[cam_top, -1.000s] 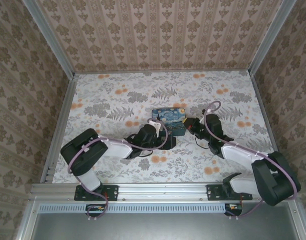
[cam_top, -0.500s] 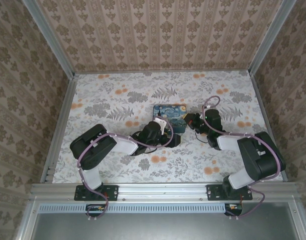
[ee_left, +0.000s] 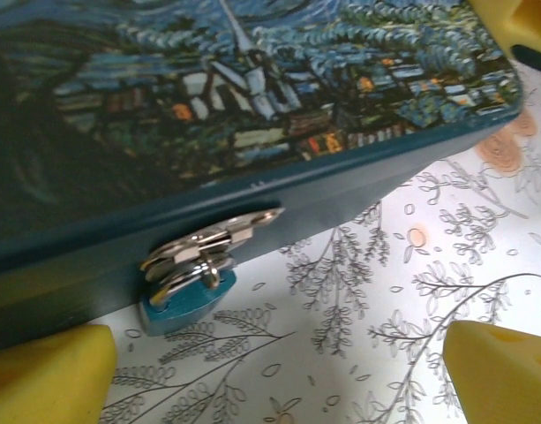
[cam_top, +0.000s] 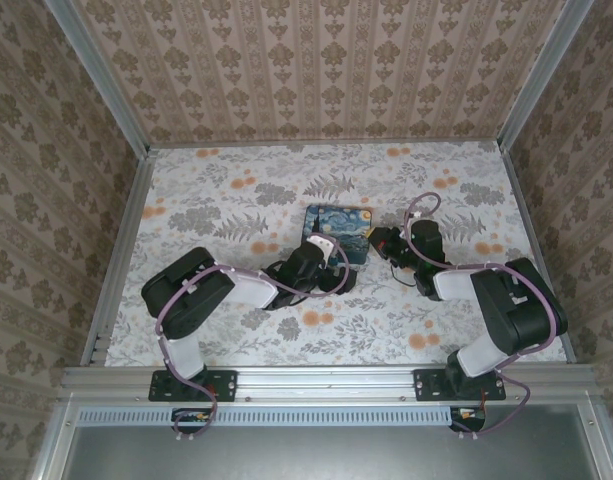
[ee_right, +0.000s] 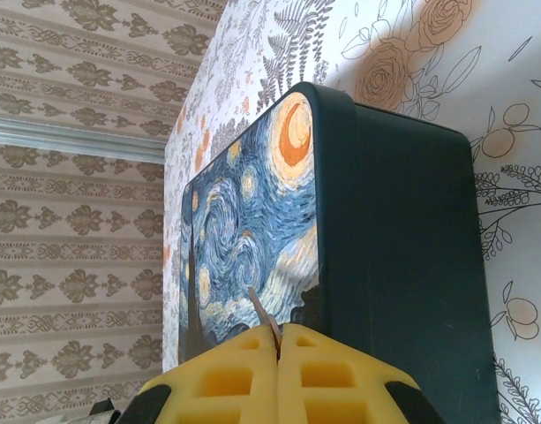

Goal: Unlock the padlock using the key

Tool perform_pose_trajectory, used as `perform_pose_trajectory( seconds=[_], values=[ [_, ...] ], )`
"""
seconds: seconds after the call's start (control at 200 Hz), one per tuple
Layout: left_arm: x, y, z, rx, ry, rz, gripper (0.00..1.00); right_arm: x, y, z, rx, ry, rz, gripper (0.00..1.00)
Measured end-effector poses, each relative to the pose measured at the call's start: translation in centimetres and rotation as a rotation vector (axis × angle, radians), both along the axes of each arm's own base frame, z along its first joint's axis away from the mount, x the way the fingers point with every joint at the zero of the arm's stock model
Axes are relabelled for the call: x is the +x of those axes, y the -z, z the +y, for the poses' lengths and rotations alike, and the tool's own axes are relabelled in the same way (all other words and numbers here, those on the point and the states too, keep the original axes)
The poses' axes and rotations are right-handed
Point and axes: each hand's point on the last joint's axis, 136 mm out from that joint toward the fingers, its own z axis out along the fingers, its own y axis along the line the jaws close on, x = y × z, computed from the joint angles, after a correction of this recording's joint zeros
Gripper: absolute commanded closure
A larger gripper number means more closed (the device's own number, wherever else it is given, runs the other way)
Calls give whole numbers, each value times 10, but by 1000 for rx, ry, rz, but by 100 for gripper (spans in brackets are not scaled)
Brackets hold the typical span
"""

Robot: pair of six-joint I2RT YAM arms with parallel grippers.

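On my left wrist feed, the painted box point(ee_left: 252, 106) takes up the upper half. The padlock point(ee_left: 189, 305) hangs from the silver hasp point(ee_left: 213, 240) on the box's front wall. Its small teal body sits low against that wall, right where the wall meets the floral desk point(ee_left: 411, 291). Its shackle is threaded through the hasp and looks closed.

My left gripper point(ee_left: 270, 375) is spread wide just in front of that wall. One yellow pad point(ee_left: 45, 375) is off to one side of the padlock and the other is well off to the opposite side. Neither pad touches the lock or the box.

On my right wrist feed, the right gripper point(ee_right: 279, 343) has its pads pressed together, pinching the key point(ee_right: 259, 311). I can see only a thin metal sliver of it poking out of the seam. It points along the box's lid from beside one of the side walls, and I can't tell whether the tip touches the box.

From overhead, the left gripper sits at the box's near edge. The right gripper sits just off the side of the box that faces the right arm.
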Motion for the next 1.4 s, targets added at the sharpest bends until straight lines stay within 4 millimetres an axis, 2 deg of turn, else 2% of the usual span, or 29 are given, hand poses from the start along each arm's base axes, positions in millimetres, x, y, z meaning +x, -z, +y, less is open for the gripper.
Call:
perform_pose_trajectory(
  seconds=[0.325,0.75,1.085,1.395],
  values=[
    [8,3,-12,10,28,-30,4,1,1,0,11,-4,0,100],
    [14,-10,-29,-155,88,10,3,3,1,-1,11,0,-2,100],
    [26,-23,-28,-364,43,40,5,3,1,-2,11,2,-2,100],
    [19,-26,-22,-435,24,59,6,4,2,-1,12,0,-5,100]
  ],
)
